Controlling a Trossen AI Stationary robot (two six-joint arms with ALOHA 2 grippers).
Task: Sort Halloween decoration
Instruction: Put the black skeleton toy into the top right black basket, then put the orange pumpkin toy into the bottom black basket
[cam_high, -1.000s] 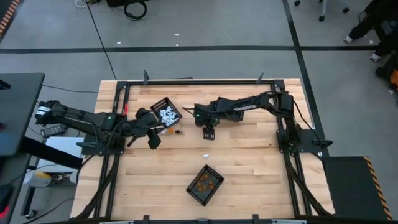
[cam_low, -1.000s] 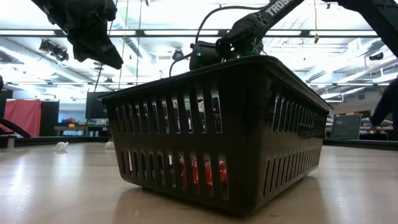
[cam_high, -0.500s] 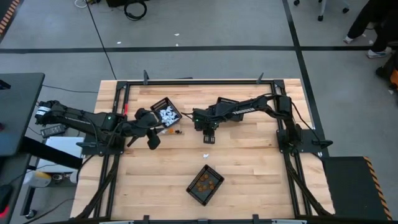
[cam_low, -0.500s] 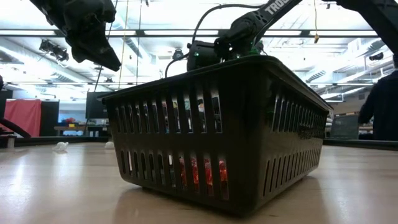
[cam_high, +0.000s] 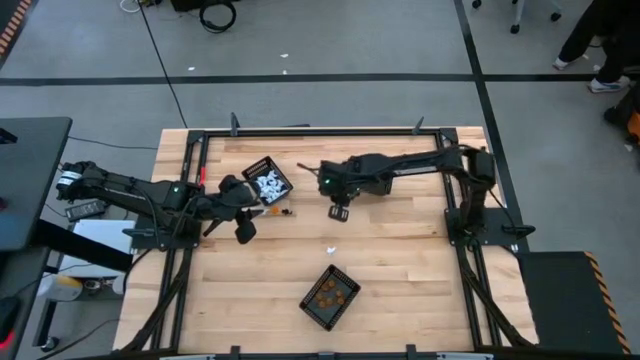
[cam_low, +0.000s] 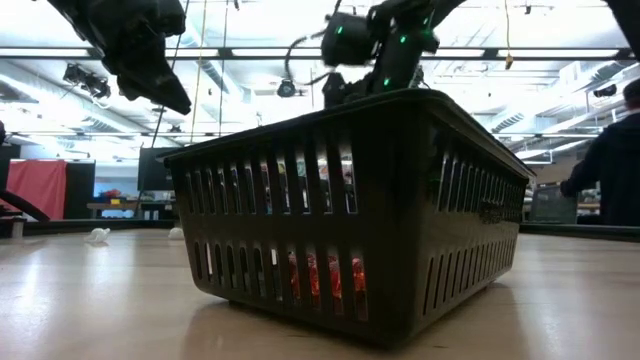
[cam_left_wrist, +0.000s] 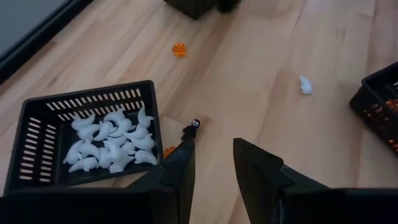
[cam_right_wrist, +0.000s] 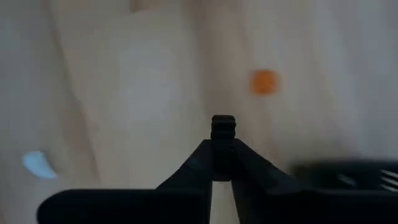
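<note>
Right claw (cam_right_wrist: 222, 138) has just snapped shut on a small black trinket (cam_right_wrist: 223, 129) and lifted off mid-tabletop; one black piece is likely bound for sorting. Left claw (cam_left_wrist: 211, 163) hangs part-open, empty, beside the white-ghost basket (cam_left_wrist: 37, 134) near the far-left corner. Loose orange bead (cam_left_wrist: 179, 48) and white ghost (cam_left_wrist: 305, 84) remain on the tabletop (cam_high: 400, 260).

1. From above you get even, bright light over the table (cam_high: 400, 260), with only soft, short shadows under the arms.
2. At table height, ceiling strip lights (cam_low: 560, 52) backlight the near basket (cam_low: 350, 210), so its wall reads almost as a silhouette.
3. Your right wrist view is heavily blurred, the wood smeared.
4. Your left wrist view is sharp, with mild sheen on the wood.
</note>
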